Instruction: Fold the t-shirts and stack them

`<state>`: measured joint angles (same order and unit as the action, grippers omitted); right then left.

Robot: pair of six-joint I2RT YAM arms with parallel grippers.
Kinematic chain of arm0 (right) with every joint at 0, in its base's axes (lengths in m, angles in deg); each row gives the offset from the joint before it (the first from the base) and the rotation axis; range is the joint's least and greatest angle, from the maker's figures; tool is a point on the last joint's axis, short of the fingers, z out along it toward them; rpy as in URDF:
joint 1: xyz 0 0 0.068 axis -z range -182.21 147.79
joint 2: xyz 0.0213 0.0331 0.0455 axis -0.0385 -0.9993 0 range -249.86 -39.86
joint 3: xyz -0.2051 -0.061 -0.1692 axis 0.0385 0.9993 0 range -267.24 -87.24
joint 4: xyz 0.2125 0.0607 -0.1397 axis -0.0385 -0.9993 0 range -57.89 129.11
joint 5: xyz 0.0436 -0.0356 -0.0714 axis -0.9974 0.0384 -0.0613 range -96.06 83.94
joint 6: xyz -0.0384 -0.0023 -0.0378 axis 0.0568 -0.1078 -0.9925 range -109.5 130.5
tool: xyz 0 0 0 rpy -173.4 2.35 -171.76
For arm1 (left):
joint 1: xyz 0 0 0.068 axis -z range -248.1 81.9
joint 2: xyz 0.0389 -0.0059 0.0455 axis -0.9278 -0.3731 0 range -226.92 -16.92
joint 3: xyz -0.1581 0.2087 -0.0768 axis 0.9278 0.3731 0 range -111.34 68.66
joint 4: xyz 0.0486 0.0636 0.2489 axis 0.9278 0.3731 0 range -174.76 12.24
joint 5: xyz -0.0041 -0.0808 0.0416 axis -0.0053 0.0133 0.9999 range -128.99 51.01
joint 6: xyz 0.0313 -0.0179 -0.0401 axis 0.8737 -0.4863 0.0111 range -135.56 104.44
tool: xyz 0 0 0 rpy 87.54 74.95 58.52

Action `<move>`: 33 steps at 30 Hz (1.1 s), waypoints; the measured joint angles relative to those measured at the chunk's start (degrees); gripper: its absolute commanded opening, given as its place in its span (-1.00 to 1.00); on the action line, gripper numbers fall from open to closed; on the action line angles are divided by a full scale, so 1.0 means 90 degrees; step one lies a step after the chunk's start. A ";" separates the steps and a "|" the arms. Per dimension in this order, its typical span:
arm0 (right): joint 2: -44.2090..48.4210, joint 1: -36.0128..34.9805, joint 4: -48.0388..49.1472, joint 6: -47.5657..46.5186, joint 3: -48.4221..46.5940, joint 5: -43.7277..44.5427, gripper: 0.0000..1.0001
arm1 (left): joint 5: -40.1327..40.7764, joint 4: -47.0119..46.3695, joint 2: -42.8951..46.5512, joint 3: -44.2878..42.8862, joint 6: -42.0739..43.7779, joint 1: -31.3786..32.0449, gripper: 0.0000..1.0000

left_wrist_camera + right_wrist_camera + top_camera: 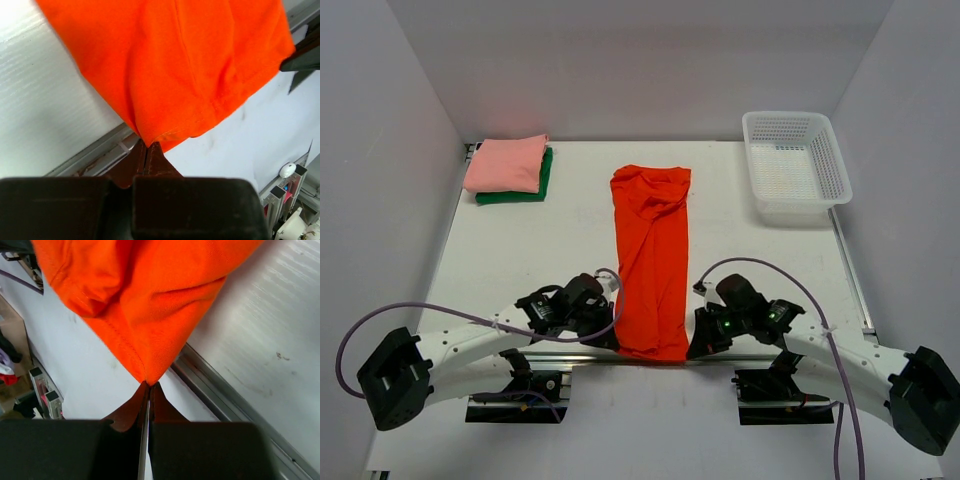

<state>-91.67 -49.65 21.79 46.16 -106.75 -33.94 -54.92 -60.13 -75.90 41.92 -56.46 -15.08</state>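
The orange-red t-shirt (652,255) lies as a long narrow strip down the middle of the table, its near hem over the front edge. My left gripper (611,335) is shut on the hem's left corner (150,135). My right gripper (697,342) is shut on the hem's right corner (149,374). The salmon-pink t-shirt (507,163) lies folded on top of the folded dark green t-shirt (525,192) at the far left corner.
A white mesh basket (795,165) stands at the far right. The table's metal front rail (225,405) runs just under the held hem. White walls close the table on three sides.
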 measured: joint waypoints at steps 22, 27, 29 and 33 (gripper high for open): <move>-0.2113 0.0345 -0.0335 -0.0452 -0.3359 0.4291 -1.00 | 0.3514 0.1030 -0.2409 -0.3944 0.0622 -0.0605 -1.00; -0.2914 0.0651 -0.0328 -0.0918 -0.4214 0.4629 -1.00 | 0.3776 0.1030 -0.3237 -0.4869 0.0908 -0.1022 -1.00; -0.3092 0.0804 -0.0325 -0.1071 -0.4420 0.4699 -1.00 | 0.3801 0.1049 -0.3524 -0.5122 0.1003 -0.1197 -1.00; -0.3563 0.1103 -0.0352 -0.1338 -0.4879 0.4626 -1.00 | 0.3779 0.1027 -0.3893 -0.5331 0.1171 -0.1508 -1.00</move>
<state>-123.74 -39.72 18.62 34.11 -150.66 7.70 -20.91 -50.89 -110.94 -6.06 -45.93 -28.65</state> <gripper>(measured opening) 0.011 0.022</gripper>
